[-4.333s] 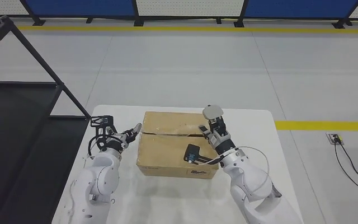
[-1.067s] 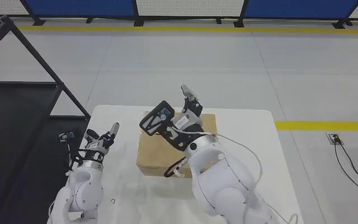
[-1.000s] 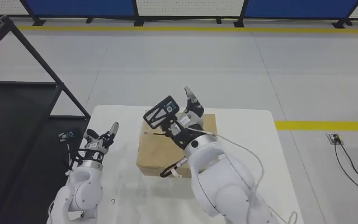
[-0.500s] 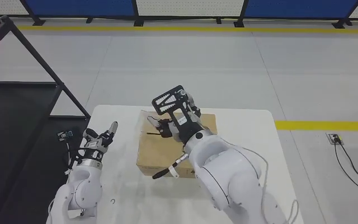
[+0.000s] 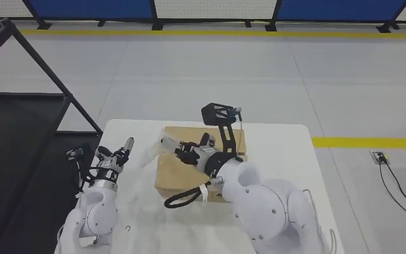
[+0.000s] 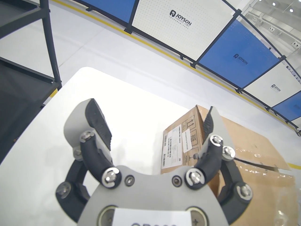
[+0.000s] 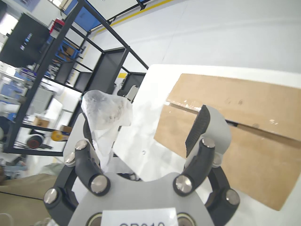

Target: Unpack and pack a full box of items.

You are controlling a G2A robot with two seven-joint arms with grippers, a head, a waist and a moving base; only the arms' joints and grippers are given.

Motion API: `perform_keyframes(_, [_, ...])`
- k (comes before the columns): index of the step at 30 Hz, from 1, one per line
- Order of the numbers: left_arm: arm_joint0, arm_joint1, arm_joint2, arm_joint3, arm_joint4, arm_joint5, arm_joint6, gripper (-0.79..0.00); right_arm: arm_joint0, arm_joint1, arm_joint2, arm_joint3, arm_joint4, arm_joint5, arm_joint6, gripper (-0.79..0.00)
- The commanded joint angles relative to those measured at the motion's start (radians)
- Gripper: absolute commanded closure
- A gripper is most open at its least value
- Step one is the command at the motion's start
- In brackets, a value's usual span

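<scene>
A brown cardboard box [image 5: 184, 174] sits in the middle of the white table [image 5: 285, 152], flaps down, with a dark open seam [image 7: 249, 128] along its top. My right gripper [image 5: 172, 148] hangs over the box's left end. It is open [image 7: 145, 123], and a crumpled strip of clear tape [image 7: 105, 111] clings to one finger with nothing between the pads. My left gripper [image 5: 120, 151] is near the table's left edge, apart from the box. It is open and empty [image 6: 152, 116], facing the box's labelled side [image 6: 178, 147].
A black metal rack [image 5: 38, 95] stands just left of the table. Bare tabletop lies to the right of the box [image 5: 279, 159] and in front of it. A black cable loop [image 5: 184, 198] from the right arm hangs over the box's front.
The right arm has swung from the box's right side across to its left end, turning its wrist, with the clear tape now on its finger. The left gripper has drawn back from the box.
</scene>
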Motion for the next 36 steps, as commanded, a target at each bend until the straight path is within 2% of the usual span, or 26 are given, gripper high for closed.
perform_keyframes(1, [-0.002,-0.001,0.004,-0.001,-0.005,0.013,0.006,-0.785,-0.001,-0.001,0.009,0.004,0.039,0.004,-0.001,-0.785])
perform_keyframes(11, [-0.002,-0.003,0.004,-0.006,-0.03,0.024,0.0,-0.785,-0.001,-0.001,0.009,0.004,0.039,0.004,-0.001,-0.785])
perform_keyframes(14, [0.005,-0.002,0.003,-0.007,-0.034,0.019,0.0,-0.785,-0.024,-0.002,0.004,0.026,0.05,-0.011,-0.051,-0.785])
perform_keyframes(24, [-0.01,-0.001,0.01,-0.003,-0.021,0.03,-0.014,-0.785,-0.036,-0.007,0.014,0.072,0.038,0.08,-0.135,-0.785])
perform_keyframes(26, [-0.014,-0.001,0.016,-0.006,-0.017,0.027,-0.017,-0.785,-0.045,-0.007,0.02,0.076,0.043,0.088,-0.14,-0.671])
perform_keyframes(27, [-0.015,-0.001,0.021,-0.008,-0.014,0.025,-0.02,-0.785,-0.049,-0.006,0.023,0.077,0.045,0.09,-0.142,-0.686])
perform_keyframes(29, [-0.018,-0.001,0.029,-0.01,-0.006,0.024,-0.025,-0.785,-0.059,-0.006,0.026,0.078,0.05,0.092,-0.144,-0.785])
perform_keyframes(36, [-0.03,-0.002,0.056,-0.012,0.013,0.024,-0.037,-0.785,-0.086,-0.006,0.035,0.079,0.081,0.089,-0.19,-0.785])
